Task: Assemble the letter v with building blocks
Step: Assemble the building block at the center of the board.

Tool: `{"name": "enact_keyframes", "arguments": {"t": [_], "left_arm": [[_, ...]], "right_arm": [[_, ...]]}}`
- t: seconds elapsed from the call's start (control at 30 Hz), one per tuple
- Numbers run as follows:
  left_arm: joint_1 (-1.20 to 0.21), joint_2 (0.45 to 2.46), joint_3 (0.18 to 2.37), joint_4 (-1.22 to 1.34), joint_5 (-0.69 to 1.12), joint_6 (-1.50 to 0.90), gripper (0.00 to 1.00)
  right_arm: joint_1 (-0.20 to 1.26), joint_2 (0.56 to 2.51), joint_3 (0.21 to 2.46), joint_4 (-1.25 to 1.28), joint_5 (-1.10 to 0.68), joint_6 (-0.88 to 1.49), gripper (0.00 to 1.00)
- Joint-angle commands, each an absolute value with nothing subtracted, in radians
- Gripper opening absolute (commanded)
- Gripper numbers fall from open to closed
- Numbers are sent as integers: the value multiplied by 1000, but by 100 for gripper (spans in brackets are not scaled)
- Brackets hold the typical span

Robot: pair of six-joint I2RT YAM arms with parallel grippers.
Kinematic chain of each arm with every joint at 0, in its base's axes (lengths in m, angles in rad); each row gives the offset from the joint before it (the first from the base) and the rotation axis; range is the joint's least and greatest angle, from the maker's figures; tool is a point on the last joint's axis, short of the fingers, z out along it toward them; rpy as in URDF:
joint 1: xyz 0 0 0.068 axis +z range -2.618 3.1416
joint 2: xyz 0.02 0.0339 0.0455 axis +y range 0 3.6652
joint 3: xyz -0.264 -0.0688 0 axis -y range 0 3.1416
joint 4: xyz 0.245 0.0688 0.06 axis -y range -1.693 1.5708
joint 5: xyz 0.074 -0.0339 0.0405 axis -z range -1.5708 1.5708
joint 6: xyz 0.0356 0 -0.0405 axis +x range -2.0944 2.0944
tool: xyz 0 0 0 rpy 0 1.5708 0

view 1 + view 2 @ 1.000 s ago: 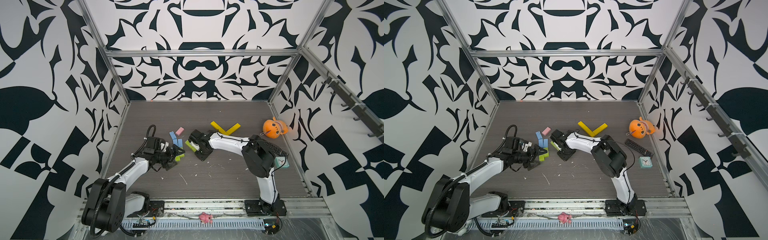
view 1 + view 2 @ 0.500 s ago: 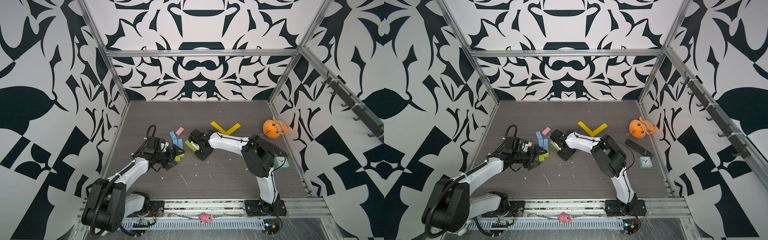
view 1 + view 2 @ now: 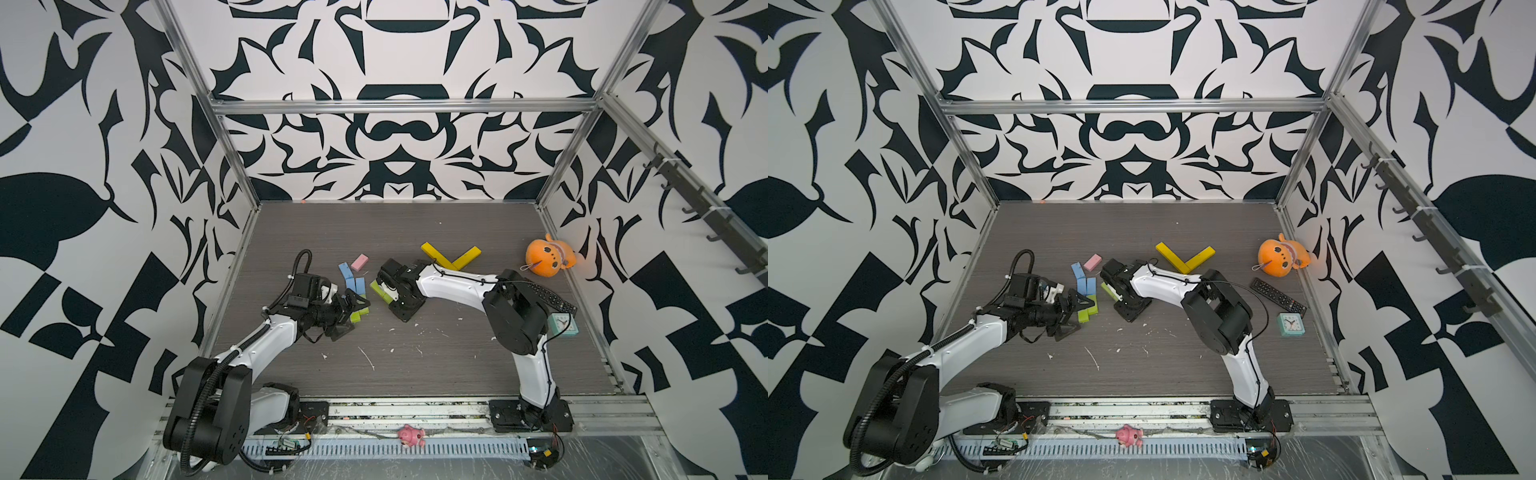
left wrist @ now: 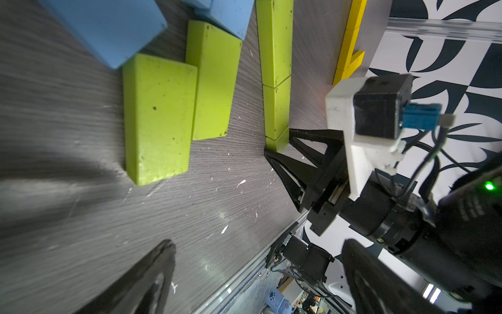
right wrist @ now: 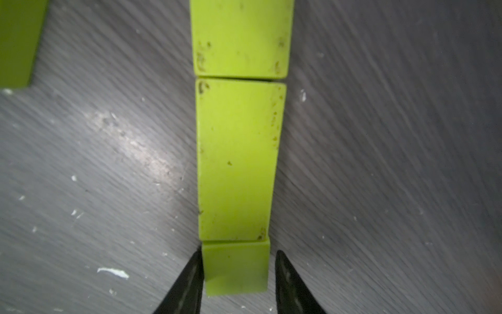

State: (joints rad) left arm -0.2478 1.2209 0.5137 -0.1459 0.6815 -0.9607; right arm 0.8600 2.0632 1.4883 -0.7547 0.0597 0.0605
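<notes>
Looking at a yellow V [image 3: 453, 262] laid flat toward the back of the table [image 3: 415, 357], two yellow arms meeting at the point, clear in both top views. Just in front of that and a bit left, seeing a row of lime green blocks [image 3: 381, 291] set end to end, three of them going by the right wrist view, all flat on the table. Got the right gripper [image 5: 238, 254] down at the near end of that row, straddling the small end block [image 5: 235, 267]: jaws only slightly parted, one finger [image 5: 190, 282] up against the block's side, a thin sliver of gap at the opposite side, so not really squeezing it as far as can be told. Further left, spotted a loose bunch: light blue blocks [image 3: 351, 280] side by side, a pink block [image 3: 359, 262] just behind them, and a pair of lime green blocks [image 4: 156, 117] lying long side to long side, touching. Then the left gripper [image 4: 259, 242] low over the table right by that pair, spread wide, gripping nothing. Off on the right side, well apart from the blocks: orange plush toy [image 3: 546, 262] against the right wall, plus a black remote [image 3: 1277, 297] and a small teal clock [image 3: 1291, 324] nearer the front along the same wall.
</notes>
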Motion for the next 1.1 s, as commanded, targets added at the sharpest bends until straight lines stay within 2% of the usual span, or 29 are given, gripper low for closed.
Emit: {"name": "enact_keyframes", "arguments": {"t": [0.0, 0.77, 1.07], "left_arm": [[-242, 1230, 500, -155, 695, -949, 99], [-242, 1230, 499, -158, 693, -947, 99], [-244, 1226, 500, -161, 696, -946, 99]], "right_arm": [[880, 2117, 1484, -767, 29, 69, 44], [879, 2126, 1491, -770, 32, 72, 39], [879, 2124, 1491, -767, 32, 77, 43]]}}
